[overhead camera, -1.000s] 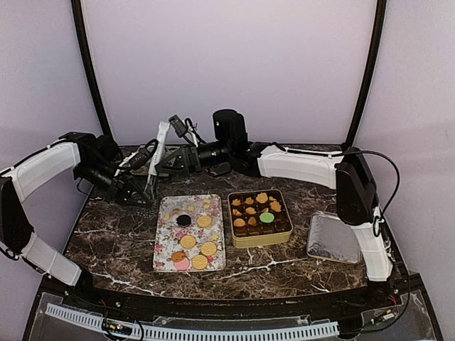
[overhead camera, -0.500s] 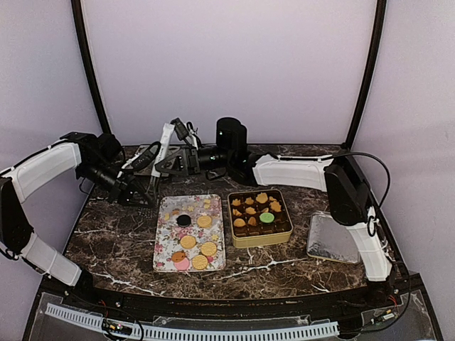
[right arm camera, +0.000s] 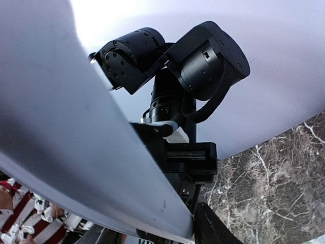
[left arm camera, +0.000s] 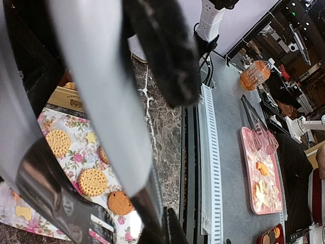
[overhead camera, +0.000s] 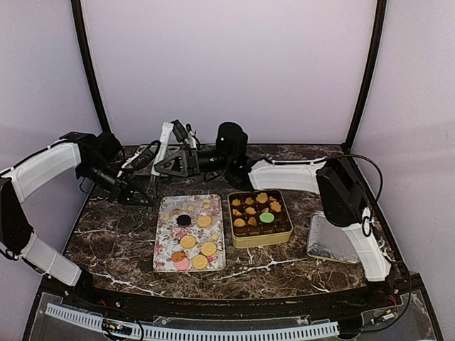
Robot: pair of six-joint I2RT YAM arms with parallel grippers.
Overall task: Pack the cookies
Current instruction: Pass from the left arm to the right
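The cookies (overhead camera: 204, 221) lie loose on a flower-patterned tray (overhead camera: 165, 250): golden round ones, one dark (overhead camera: 183, 220) and one pink (overhead camera: 182, 263). More sit in the gold tin (overhead camera: 239, 240), among them a green one (overhead camera: 266, 217). White tongs (overhead camera: 161, 150) stand tilted behind the tray. My left gripper (overhead camera: 146, 190) is shut on their lower part. My right gripper (overhead camera: 173, 162) is closing on them higher up. In the left wrist view the tongs (left arm camera: 101, 101) pass my left gripper (left arm camera: 157, 213) above golden cookies (left arm camera: 92, 181). In the right wrist view the tongs (right arm camera: 76, 152) fill the left beside my right gripper (right arm camera: 195, 223).
A silvery square lid (overhead camera: 333, 238) lies right of the tin. The marble table (overhead camera: 114, 234) ends at a slotted white rail (overhead camera: 192, 332) in front. Off the table, the left wrist view shows a pink tray (left arm camera: 259, 173) and an orange bottle (left arm camera: 254, 73).
My right arm's elbow and forearm have swung left, towards the middle, while its gripper stayed at the tongs. The tongs' top has shifted slightly right. My left arm has hardly moved.
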